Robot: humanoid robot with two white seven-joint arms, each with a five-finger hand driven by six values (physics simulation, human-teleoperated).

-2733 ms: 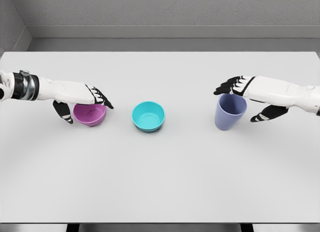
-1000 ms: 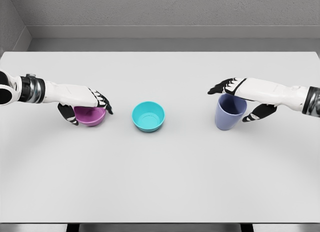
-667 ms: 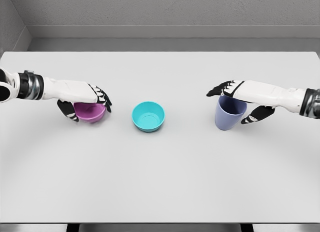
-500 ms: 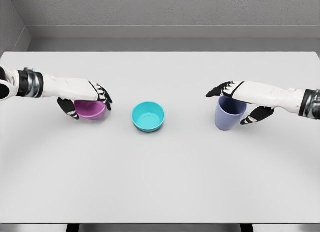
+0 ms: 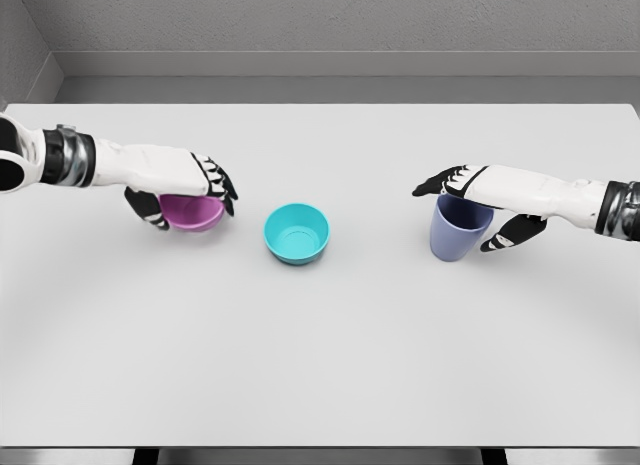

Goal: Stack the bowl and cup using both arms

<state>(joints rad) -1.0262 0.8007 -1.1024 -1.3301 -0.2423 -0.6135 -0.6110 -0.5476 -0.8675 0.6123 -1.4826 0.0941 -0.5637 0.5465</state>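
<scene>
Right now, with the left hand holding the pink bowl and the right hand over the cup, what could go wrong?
The left hand grips the pink bowl only at its rim, so it might tip or slip on the way to the teal bowl. The right hand spans the purple cup with its thumb apart; closing unevenly could topple it.

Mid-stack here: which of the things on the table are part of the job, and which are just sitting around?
In the job:
- pink bowl, gripped by the left robot hand
- teal bowl
- purple cup, right robot hand over its rim

Just there:
- white table; nothing loose lies on it
</scene>
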